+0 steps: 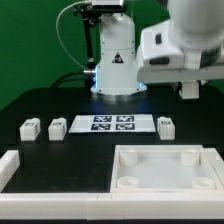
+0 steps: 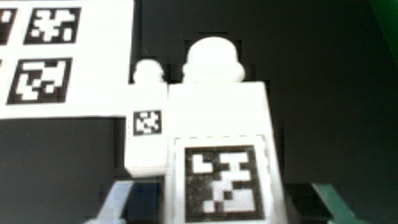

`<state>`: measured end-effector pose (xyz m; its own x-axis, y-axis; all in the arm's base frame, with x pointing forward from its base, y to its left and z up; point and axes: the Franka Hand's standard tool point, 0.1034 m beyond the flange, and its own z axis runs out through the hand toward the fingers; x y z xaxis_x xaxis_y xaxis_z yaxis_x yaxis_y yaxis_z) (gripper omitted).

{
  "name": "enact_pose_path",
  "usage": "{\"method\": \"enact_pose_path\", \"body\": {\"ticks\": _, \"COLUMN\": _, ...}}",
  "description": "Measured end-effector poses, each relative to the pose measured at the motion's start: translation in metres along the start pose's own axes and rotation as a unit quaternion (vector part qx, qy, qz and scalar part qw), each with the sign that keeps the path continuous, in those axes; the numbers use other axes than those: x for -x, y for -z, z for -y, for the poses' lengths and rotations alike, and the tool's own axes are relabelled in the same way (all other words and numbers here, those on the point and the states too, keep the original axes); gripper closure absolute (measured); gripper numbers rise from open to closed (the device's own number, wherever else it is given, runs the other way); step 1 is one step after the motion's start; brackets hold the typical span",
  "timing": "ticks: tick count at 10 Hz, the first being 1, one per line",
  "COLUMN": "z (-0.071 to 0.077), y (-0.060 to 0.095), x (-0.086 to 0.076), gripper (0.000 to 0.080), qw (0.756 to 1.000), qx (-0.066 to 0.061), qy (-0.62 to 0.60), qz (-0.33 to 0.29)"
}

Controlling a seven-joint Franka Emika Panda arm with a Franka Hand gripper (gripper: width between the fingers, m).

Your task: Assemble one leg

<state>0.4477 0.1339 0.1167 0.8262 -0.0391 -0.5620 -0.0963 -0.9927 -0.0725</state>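
Observation:
My gripper (image 1: 190,88) hangs above the table at the exterior view's right, shut on a leg (image 1: 190,93), a small white block. In the wrist view this leg (image 2: 221,120) fills the space between my fingers (image 2: 135,200), tag face toward the camera, round peg pointing away. The gripper (image 2: 228,206) grips its sides. A second leg (image 2: 146,130) lies on the table just beyond it; it also shows in the exterior view (image 1: 166,126), right of the marker board. Two more legs (image 1: 30,127) (image 1: 56,127) stand left of the board.
The marker board (image 1: 112,124) (image 2: 54,60) lies mid-table before the arm's base (image 1: 115,60). The large white tray-like piece with raised rim (image 1: 165,152) sits at the front right. Plain white rails are at the front left.

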Motion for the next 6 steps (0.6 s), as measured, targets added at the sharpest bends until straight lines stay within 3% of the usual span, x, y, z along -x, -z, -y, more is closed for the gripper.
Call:
{"method": "enact_pose_path", "body": {"ticks": 1, "z": -0.001, "y": -0.001, "x": 0.004, "gripper": 0.0509, "qw": 1.000, "qx": 0.000, "qy": 0.000, "qz": -0.030}}
{"method": "enact_pose_path", "body": {"ticks": 3, "z": -0.006, "y": 0.009, "x": -0.019, "gripper": 0.0509, "qw": 0.992, "qx": -0.005, "qy": 0.032, "qz": -0.125}}
{"method": "enact_pose_path", "body": {"ticks": 4, "z": -0.013, "y": 0.027, "x": -0.044, "gripper": 0.0509, "qw": 0.984, "qx": -0.008, "qy": 0.043, "qz": -0.172}}
{"method": "enact_pose_path", "body": {"ticks": 6, "z": -0.006, "y": 0.083, "x": -0.076, "gripper": 0.0509, "qw": 0.956, "qx": -0.007, "qy": 0.057, "qz": -0.289}}
